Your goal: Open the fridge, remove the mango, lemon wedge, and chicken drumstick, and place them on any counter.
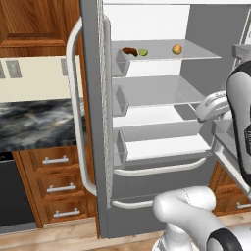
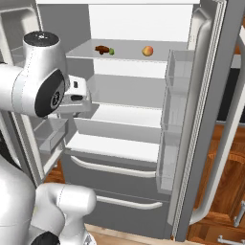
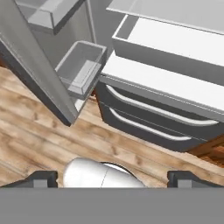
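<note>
Wide-open jaws (image 3: 112,178); fridge (image 1: 147,176) shelf holds one mango (image 1: 177,49), one lemon wedge (image 1: 143,52), one chicken drumstick (image 1: 129,51).

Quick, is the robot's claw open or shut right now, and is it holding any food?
Gripper: open, jaws spread wide, holding nothing.

A home kitchen: an open grey fridge (image 1: 162,122) beside a black marbled countertop (image 1: 34,125) over wooden drawer cabinets (image 1: 59,181), with plank flooring (image 3: 52,135).
</note>
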### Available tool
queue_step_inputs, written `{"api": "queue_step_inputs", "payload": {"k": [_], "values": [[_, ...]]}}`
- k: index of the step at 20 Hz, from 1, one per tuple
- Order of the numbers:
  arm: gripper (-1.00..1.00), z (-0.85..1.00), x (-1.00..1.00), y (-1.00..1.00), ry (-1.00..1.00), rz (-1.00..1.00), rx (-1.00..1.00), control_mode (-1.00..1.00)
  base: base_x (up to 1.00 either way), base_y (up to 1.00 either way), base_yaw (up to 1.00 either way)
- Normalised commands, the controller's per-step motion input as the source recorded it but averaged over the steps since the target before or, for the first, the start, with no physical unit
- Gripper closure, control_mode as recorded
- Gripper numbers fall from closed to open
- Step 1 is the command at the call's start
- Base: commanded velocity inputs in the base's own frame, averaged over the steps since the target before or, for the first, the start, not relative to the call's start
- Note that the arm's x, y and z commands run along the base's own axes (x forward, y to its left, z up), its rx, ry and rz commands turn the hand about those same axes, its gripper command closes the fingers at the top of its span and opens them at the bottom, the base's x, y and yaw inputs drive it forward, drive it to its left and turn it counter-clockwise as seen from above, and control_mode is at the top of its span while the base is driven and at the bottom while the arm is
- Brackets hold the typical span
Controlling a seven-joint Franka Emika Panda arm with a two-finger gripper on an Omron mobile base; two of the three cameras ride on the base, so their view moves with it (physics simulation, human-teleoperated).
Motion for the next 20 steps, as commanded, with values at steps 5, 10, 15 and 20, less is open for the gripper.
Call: {"api": "queue_step_inputs", "payload": {"k": [5, 10, 15, 20], "values": [[-1.00, -0.25, -0.01, -0.47, -0.09, -0.03, -0.29, -1.00, 0.00, 0.00, 0.00], [-1.00, 0.08, -0.33, -0.13, -0.28, -0.05, -0.12, -1.00, 0.00, 0.00, 0.00], [-1.00, 0.20, -0.32, 0.00, -0.41, -0.06, 0.00, -1.00, 0.00, 0.00, 0.00], [-1.00, 0.45, -0.06, 0.00, -0.23, -0.01, 0.00, -1.00, 0.00, 0.00, 0.00]]}}
